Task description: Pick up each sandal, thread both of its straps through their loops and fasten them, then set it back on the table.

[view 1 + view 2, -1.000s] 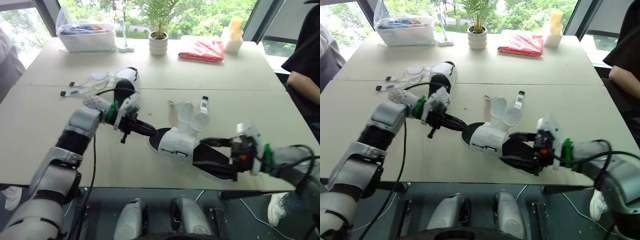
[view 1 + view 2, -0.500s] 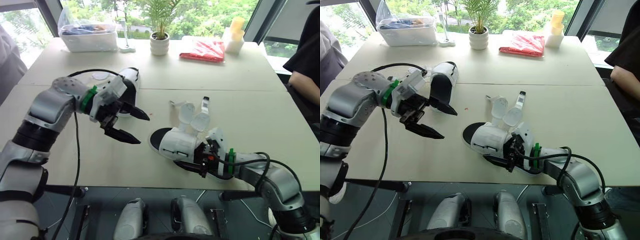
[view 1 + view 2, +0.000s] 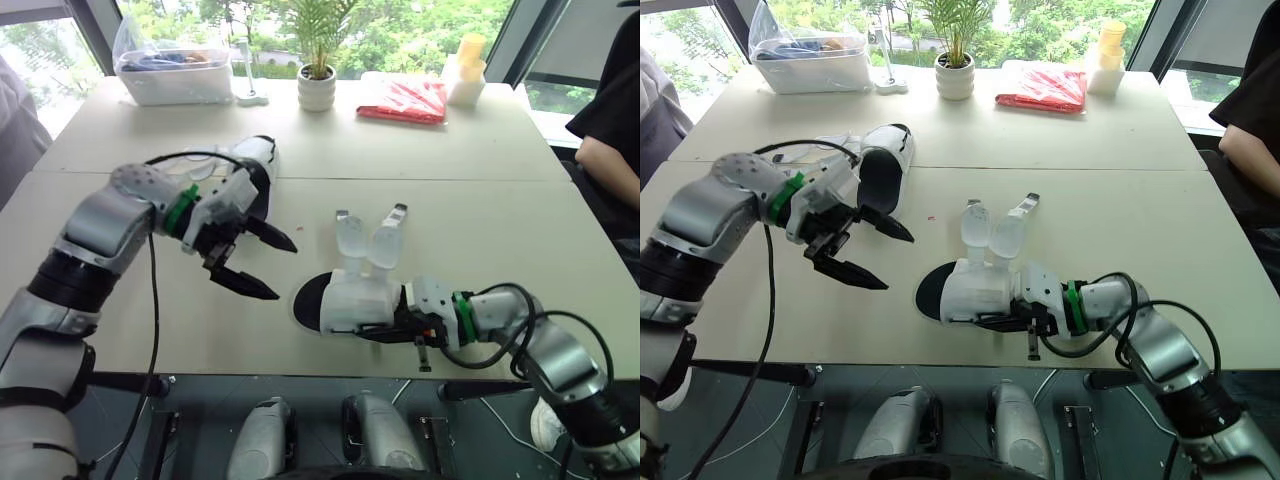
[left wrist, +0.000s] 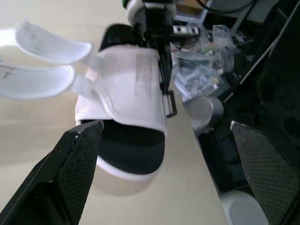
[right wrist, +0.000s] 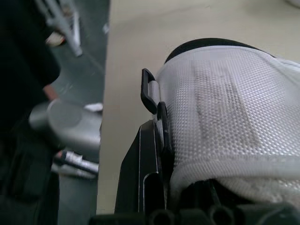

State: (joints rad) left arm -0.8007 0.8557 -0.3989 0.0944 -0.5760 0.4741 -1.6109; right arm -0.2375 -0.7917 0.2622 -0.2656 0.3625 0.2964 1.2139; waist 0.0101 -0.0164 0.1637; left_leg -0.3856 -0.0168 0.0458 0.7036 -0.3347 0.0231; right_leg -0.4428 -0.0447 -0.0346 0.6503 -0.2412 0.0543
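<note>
The near sandal (image 3: 352,300), white upper on a black sole, lies by the table's front edge with both straps (image 3: 365,238) standing up loose. My right gripper (image 3: 398,325) is at its right side, shut on the upper's edge beside the black loops (image 5: 150,91). My left gripper (image 3: 283,272) hovers open to the sandal's left, holding nothing; the left wrist view has the sandal (image 4: 126,93) between its spread fingers (image 4: 70,178). A second sandal (image 3: 258,160) lies farther back behind my left arm, its straps (image 3: 190,157) spread out to the left.
Along the far side stand a clear plastic box (image 3: 175,70), a potted plant (image 3: 318,85), a red packet (image 3: 405,100) and yellow and white cups (image 3: 465,70). A person (image 3: 610,110) sits at the right. The table's front edge (image 3: 200,368) runs just below the near sandal.
My left gripper opened, let go of the sandal's toe and drew back to the left. My right gripper moved in against the sandal's side and shut; the sandal turned and its straps now stand upright.
</note>
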